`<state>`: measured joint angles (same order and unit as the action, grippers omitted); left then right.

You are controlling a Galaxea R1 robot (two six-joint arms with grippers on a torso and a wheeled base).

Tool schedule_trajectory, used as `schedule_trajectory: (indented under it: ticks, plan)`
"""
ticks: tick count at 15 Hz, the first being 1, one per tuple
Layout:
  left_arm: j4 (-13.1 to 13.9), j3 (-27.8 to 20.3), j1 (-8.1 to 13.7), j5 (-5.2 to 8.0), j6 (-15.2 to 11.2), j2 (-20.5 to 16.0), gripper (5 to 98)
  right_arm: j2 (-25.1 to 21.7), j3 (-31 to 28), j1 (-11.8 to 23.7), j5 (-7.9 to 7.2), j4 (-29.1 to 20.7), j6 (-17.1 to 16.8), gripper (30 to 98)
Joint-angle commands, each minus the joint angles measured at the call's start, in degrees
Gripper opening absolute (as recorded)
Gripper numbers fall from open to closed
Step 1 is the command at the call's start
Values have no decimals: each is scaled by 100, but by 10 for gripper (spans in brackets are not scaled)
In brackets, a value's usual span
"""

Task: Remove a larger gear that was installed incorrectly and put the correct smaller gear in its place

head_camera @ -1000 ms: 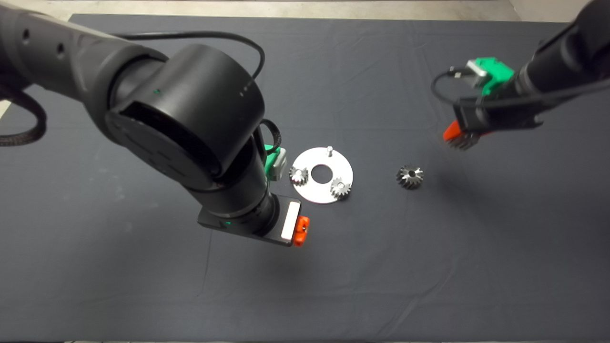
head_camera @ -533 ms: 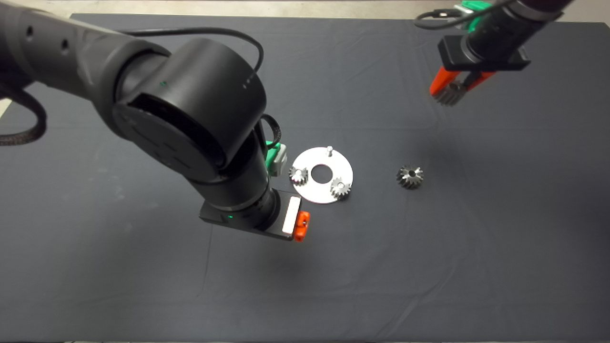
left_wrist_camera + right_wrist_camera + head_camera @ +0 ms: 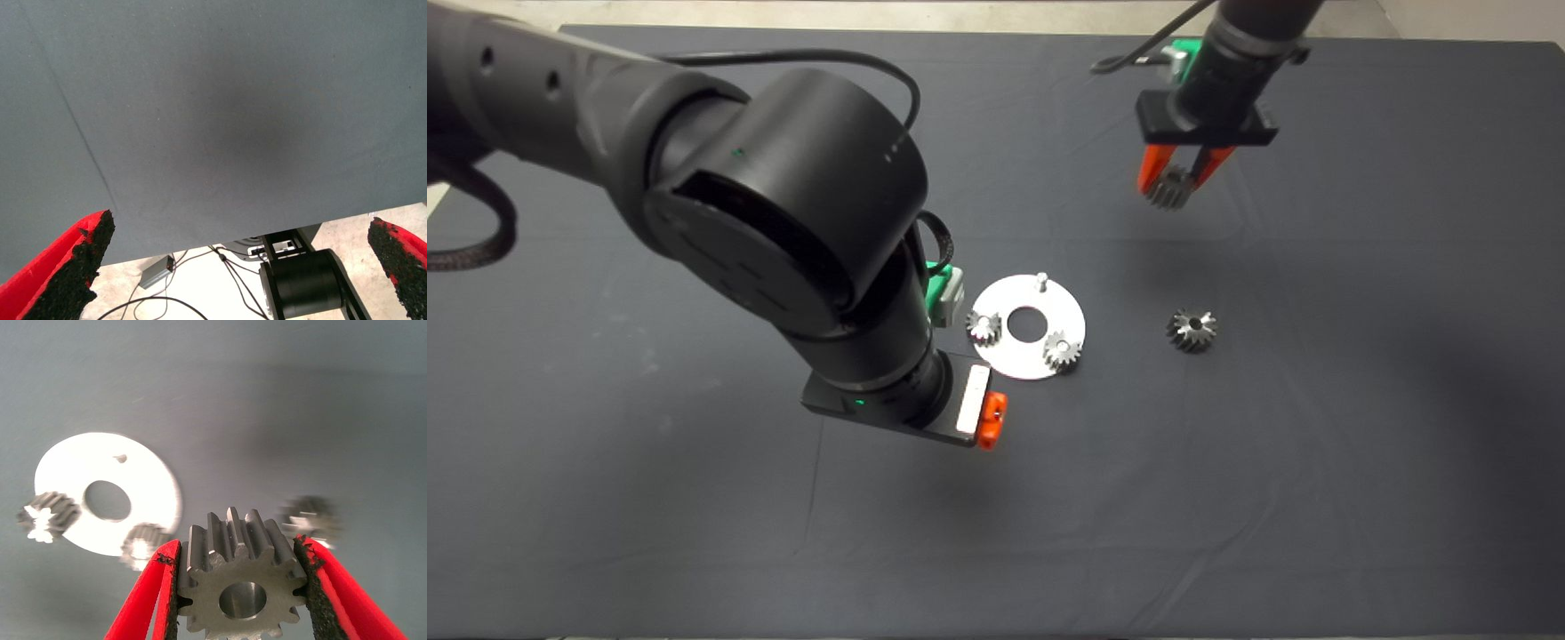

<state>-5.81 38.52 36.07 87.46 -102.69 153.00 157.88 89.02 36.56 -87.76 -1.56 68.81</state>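
The right tool (image 3: 1176, 184) has swung leftward over the far mat (image 3: 1316, 489), gripping the smaller gear (image 3: 240, 577), its bore visible only at the wrist, beyond the wide-open left tool (image 3: 233, 267), the disc (image 3: 1029, 326) and the larger gear (image 3: 1192, 330).

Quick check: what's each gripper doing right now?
Left gripper: open, holding nothing.
Right gripper: shut on the smaller gear, above the mat.
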Motion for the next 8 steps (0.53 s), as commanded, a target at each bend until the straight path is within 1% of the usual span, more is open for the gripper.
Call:
schedule_trajectory:
  ticks: [1,3,5,6,8]
  plan:
    - [-16,31,76,360,39,-50,976,927,393,-318,-453,-103,-87,392]
    - [-43,40,76,360,39,-46,976,1213,562,-603,-470,458,-25,392]
    - [-95,49,76,359,39,-55,976,1268,562,-658,-461,507,-8,391]
    - [-110,49,76,357,39,-58,976,1259,559,-757,-467,594,-16,391]
    - [-209,119,76,351,65,-46,976,1233,553,-895,-479,1110,-8,391]
